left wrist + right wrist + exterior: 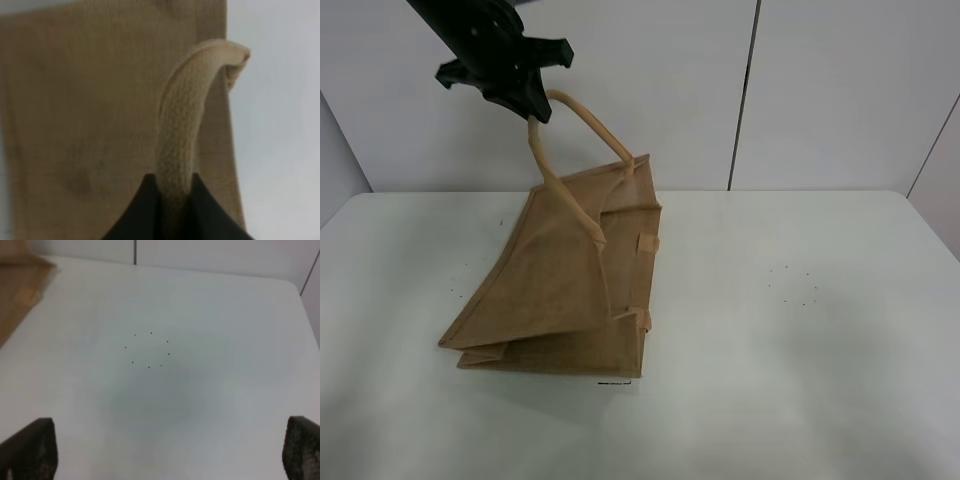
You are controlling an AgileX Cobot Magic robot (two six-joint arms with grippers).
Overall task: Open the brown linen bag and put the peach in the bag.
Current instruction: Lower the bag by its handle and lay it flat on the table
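Observation:
The brown linen bag [560, 290] sits on the white table [800, 330], left of centre, partly lifted, with its mouth toward the right. My left gripper [530, 105] is raised above the bag and shut on one pale rope handle [548, 170], pulling it up. The second handle [595, 125] arches beside it. In the left wrist view the handle [182, 125] runs between the dark fingers [145, 210] over the bag's cloth [80, 125]. My right gripper [167, 455] is open and empty above bare table; the bag's corner [17, 285] shows at its view's edge. The peach is out of view.
A ring of small dark dots [147, 350] marks the table right of the bag, also seen in the high view [792, 285]. White wall panels [840, 90] stand behind the table's back edge.

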